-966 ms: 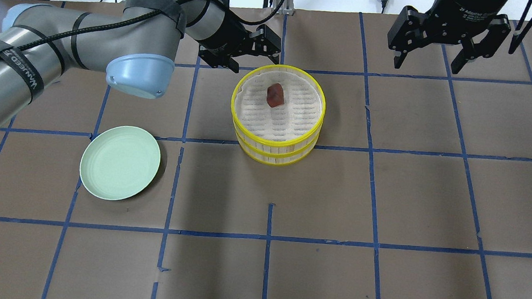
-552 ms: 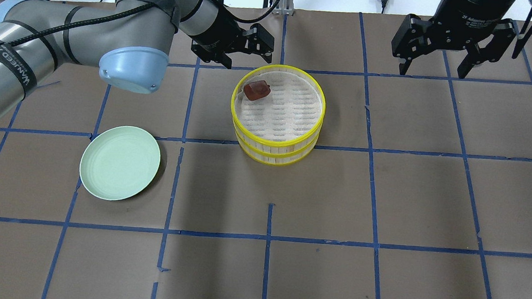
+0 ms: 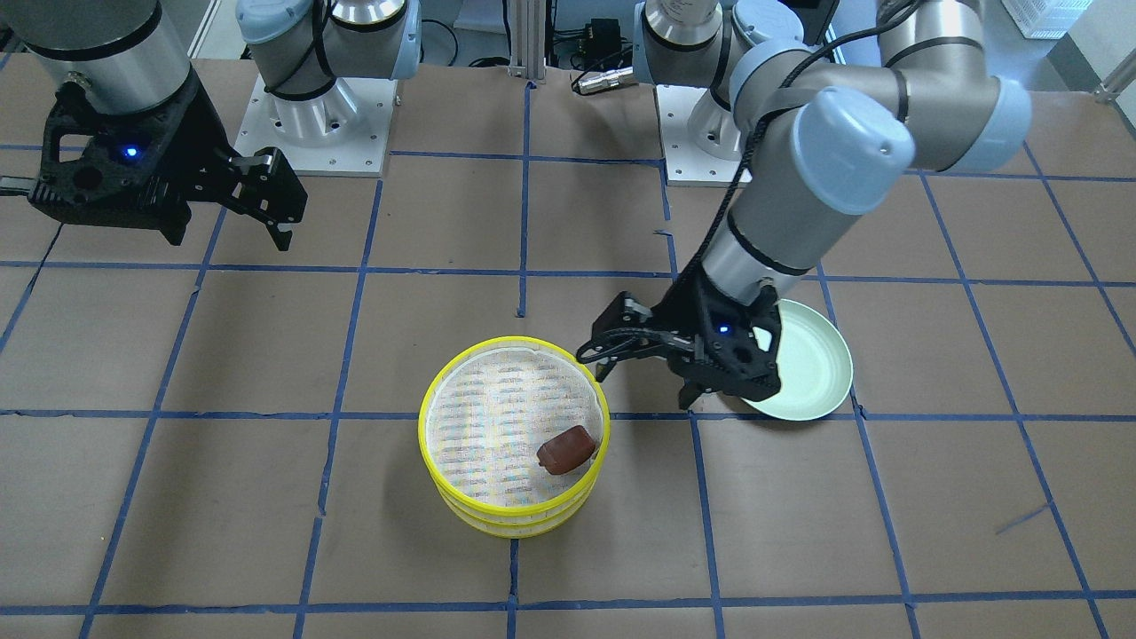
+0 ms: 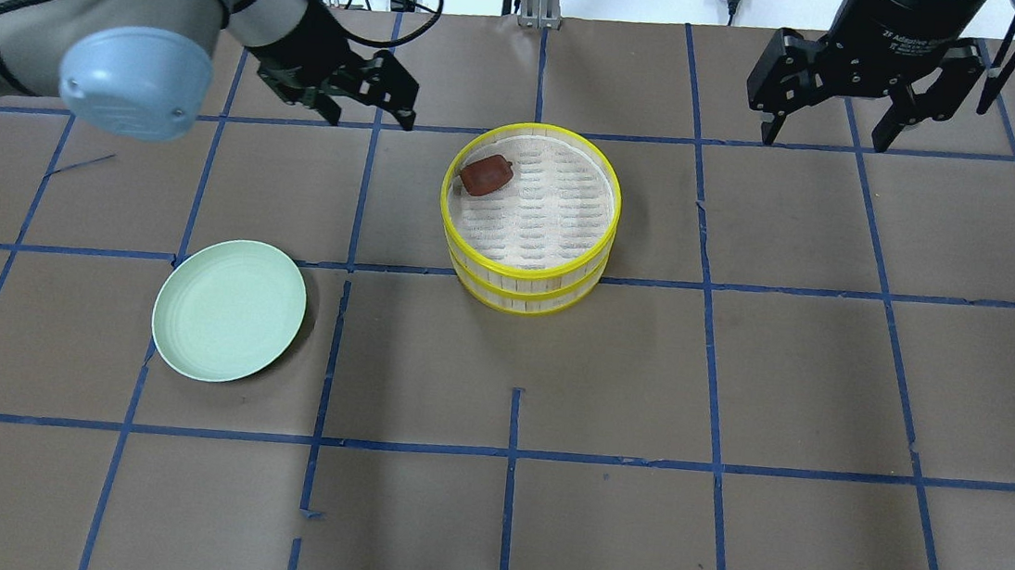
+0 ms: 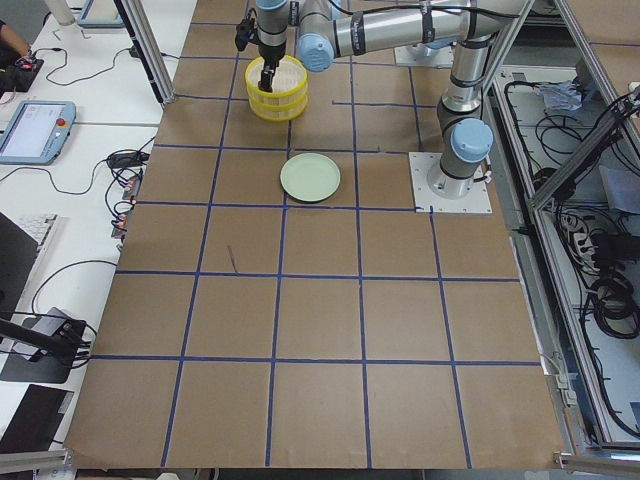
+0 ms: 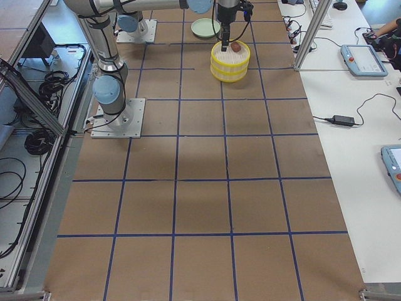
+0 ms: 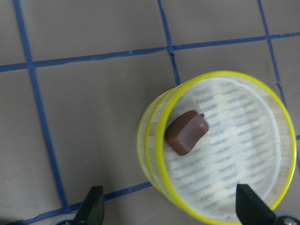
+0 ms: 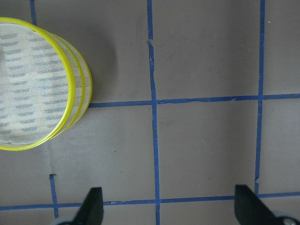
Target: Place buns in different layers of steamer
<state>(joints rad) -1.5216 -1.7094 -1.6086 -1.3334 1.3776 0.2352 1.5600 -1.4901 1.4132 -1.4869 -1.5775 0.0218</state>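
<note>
A brown bun point(image 4: 487, 174) lay in the top layer of the steamer point(image 4: 526, 289), against the rim nearest the left pincer point(image 4: 371, 115), which hung wide and empty beside the stack. The right pincer point(image 4: 825, 141) gaped too, well apart. The lower layer's inside was hidden, but I judged the job nearly finished.

Steamer point(image 4: 522, 284) glossy yellow plastic, bun point(image 4: 487, 174) smooth w/ sheen, plate point(image 4: 228, 310) matt plastic, table point(image 4: 632, 539) matt paper
</note>
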